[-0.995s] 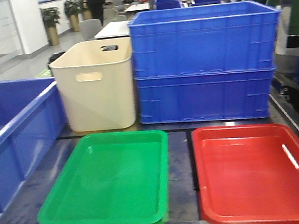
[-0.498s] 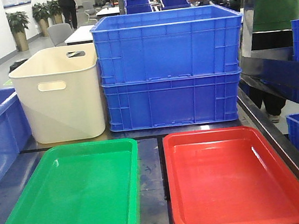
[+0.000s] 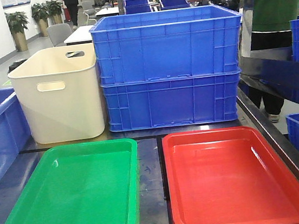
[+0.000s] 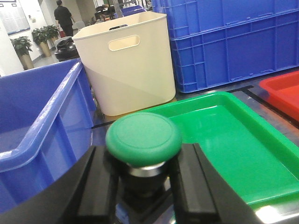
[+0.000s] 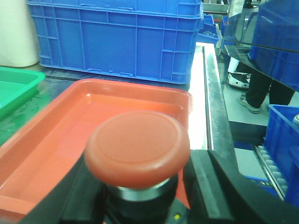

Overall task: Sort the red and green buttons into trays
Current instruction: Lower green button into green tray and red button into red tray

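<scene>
Left wrist view: the left gripper [image 4: 145, 191] clamps the dark base of the green button [image 4: 143, 138], cap up, at bottom centre. The green tray [image 4: 233, 140] lies just ahead at right, so colour and side appear matched for a short drop. Right wrist view: the right gripper [image 5: 145, 200] pinches the red button [image 5: 137, 147] likewise, low centre, before the red tray [image 5: 70, 126]. Gripping the base rather than the cap probably keeps each switch upright and unpressed. Neither button is yet in its tray.
</scene>
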Motion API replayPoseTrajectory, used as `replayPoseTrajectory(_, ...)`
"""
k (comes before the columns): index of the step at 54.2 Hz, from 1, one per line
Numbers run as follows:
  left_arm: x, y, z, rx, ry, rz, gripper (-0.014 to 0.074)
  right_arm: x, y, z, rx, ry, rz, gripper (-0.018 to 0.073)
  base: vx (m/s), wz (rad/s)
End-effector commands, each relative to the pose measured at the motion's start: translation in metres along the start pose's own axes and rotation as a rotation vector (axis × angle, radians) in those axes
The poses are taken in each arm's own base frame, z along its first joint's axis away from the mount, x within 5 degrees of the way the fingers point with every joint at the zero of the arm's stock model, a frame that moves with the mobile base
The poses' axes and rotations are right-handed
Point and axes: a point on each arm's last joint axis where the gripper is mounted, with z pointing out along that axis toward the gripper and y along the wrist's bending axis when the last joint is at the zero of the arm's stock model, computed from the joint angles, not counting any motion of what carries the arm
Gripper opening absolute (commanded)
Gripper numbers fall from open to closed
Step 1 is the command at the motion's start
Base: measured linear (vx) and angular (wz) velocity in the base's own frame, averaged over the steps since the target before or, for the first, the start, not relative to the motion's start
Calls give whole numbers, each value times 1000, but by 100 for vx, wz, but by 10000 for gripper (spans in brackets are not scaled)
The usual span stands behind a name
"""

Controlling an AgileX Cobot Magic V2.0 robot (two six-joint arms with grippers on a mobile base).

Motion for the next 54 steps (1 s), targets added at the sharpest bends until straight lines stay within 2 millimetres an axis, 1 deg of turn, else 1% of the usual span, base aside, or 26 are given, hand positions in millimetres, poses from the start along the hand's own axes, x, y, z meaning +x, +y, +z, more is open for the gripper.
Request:
replayPoseTrajectory(1,-18,-1,-2,26,-112,-19,0,-15,5,-2,-61,-80,-5,2,0,0)
replayPoseTrajectory(6,-20,-2,-1,33,-129,-20,0,-17,10,1,-117,-104,-3,2,0,0)
replayPoseTrajectory(12,-23,-5,6,63,-171,-18,0,-14,16,14,-210,-106,-21,2,0,0)
replayPoseTrajectory(17,-23,-10,23,106,-190,-21,0,-14,19,31,-264,-100,-66,2,0,0)
replayPoseTrajectory(20,-23,-14,34,141,-212,-31,0,-14,19,44,-287,-92,-65,2,0,0)
replayPoseTrajectory(24,-20,-21,57,197,-227,-55,0,-15,19,63,-313,-89,-55,2,0,0)
replayPoseTrajectory(34,-2,-36,130,287,-190,-120,0,-19,17,115,-371,-117,-61,2,0,0)
replayPoseTrajectory(38,9,-43,163,321,-183,-133,0,-16,18,133,-400,-122,-64,2,0,0)
replayPoseTrajectory(42,19,-49,192,350,-190,-153,0,-11,18,150,-428,-126,-72,2,0,0)
replayPoseTrajectory(43,19,-50,198,355,-198,-159,0,-10,18,154,-435,-127,-73,2,0,0)
replayPoseTrajectory(50,42,-58,234,383,-152,-253,0,6,17,179,-446,-103,-122,2,0,0)
replayPoseTrajectory(54,52,-60,244,386,-123,-271,0,14,15,190,-439,-84,-127,8,0,0)
